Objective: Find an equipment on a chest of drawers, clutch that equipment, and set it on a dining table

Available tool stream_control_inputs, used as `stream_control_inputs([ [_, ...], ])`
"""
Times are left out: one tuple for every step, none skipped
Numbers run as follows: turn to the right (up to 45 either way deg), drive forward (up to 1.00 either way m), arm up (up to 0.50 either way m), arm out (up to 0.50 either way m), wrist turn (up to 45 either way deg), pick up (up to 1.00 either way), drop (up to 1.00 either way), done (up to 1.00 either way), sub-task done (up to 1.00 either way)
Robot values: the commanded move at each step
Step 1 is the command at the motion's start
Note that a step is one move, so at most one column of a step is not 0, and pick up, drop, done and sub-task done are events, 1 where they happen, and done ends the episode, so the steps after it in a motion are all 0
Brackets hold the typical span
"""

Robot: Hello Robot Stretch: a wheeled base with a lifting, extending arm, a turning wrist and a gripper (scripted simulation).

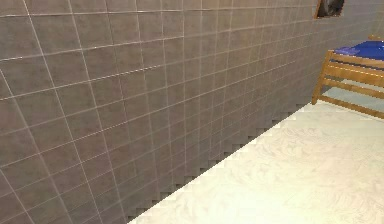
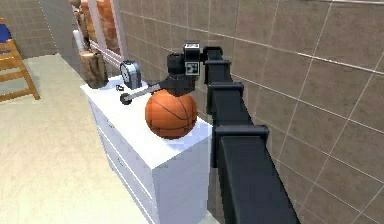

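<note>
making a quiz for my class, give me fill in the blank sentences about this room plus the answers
1. The basketball rests on a chest of drawers coloured ___.
2. The wooden bed carries ___ bedding.
3. The wall beside the pale floor is covered in ___.
Missing words: white; blue; tiles.

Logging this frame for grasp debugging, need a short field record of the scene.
target: orange basketball, resting on top of the chest
chest: white, with drawers, against the tiled wall
gripper: close to the ball's top; contact cannot be told
held: cannot tell
also on chest: grey object behind the ball
room: wooden bed with blue bedding, pale floor
</note>
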Motion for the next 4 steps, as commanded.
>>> stream_control_inputs([
  [0.0,0.0,0.0,0.0,27.0,0.0,0.0,0.0,0.0],
  [0.0,0.0,-0.16,0.0,0.0,0.0,0.0,0.0,0.0],
  [0.0,0.0,0.0,0.0,0.0,1.0,0.0,0.0,0.0],
  [0.0,0.0,0.1,0.0,0.0,0.0,0.0,0.0,0.0],
])
